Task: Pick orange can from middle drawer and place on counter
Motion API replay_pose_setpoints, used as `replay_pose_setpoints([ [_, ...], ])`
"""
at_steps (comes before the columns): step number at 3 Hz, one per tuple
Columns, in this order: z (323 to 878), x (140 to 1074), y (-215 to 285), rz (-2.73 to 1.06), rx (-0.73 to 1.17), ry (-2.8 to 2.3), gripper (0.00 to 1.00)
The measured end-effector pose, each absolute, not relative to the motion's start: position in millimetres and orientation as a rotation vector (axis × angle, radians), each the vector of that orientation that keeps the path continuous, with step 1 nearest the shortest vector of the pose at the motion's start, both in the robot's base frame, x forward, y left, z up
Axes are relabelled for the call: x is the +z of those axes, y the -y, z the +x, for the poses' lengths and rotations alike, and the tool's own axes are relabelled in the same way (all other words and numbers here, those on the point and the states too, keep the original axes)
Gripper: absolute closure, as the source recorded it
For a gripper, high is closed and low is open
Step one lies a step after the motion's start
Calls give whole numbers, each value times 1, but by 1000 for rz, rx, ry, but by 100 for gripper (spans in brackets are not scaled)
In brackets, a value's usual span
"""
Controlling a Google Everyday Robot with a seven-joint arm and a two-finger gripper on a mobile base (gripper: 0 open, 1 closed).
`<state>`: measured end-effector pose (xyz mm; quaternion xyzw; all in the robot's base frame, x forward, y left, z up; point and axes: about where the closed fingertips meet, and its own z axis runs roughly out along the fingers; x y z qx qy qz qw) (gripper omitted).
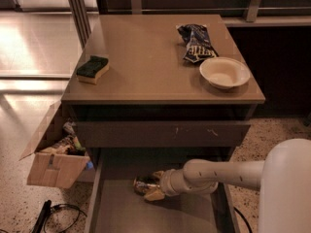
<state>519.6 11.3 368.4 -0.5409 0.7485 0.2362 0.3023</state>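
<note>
The middle drawer (121, 212) is pulled open at the bottom of the camera view, with a plain grey-brown floor. The orange can (142, 184) lies on its side at the drawer's back. My gripper (151, 185) reaches in from the right on a white arm, low over the floor. Its tan fingers (154, 195) sit above and below the can's right end and are closing on it. The counter (155, 57) is the tan top of the cabinet above.
On the counter are a green-and-yellow sponge (92, 69) at the left, a dark blue chip bag (197, 43) and a white bowl (224, 72) at the right. A closed drawer front (160, 133) overhangs the open drawer. A cardboard box (54, 154) and cables (53, 213) are on the floor at the left.
</note>
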Motion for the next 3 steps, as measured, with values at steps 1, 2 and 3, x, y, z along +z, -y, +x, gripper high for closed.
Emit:
replay_pose_setpoints([
  [1, 520, 368, -11, -1434, 626, -1985, 64],
  [2, 519, 378, -11, -1437, 647, -1969, 95],
  [3, 515, 400, -5, -1439, 692, -1943, 100],
])
